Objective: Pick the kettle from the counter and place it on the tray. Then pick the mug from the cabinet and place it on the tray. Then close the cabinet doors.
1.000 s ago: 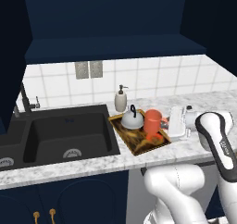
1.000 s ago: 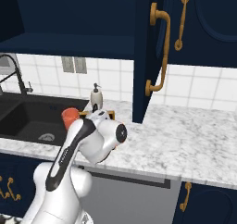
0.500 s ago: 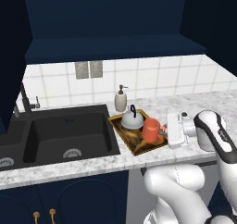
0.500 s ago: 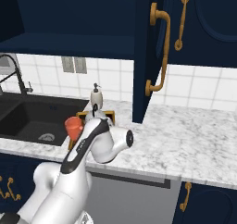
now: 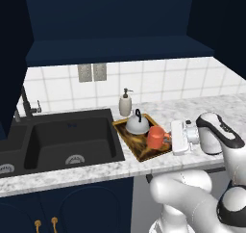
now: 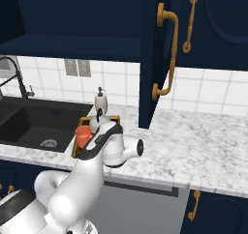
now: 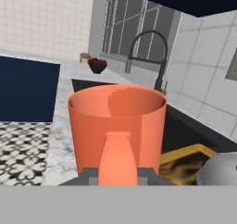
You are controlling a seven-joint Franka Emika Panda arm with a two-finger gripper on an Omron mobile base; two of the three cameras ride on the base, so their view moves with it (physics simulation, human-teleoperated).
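1. Left base view: mug (image 5: 156,137) over the tray's (image 5: 135,147) right edge, beside kettle (image 5: 136,124); tray near the counter's (image 5: 86,172) front edge.
2. Right base view: mug (image 6: 83,136) at the arm's tip.
3. Hand view: jaws clamped on the mug's (image 7: 116,121) handle.

A: Mug (image 5: 156,137): matt orange-red, smooth. Kettle (image 5: 136,126): brushed silver metal, slight sheen.
B: Tray (image 5: 126,132): wood-like golden rim. Counter (image 5: 211,109): polished speckled marble. Sink (image 5: 57,143): matt black.

Even flat light, soft shadows, sharp
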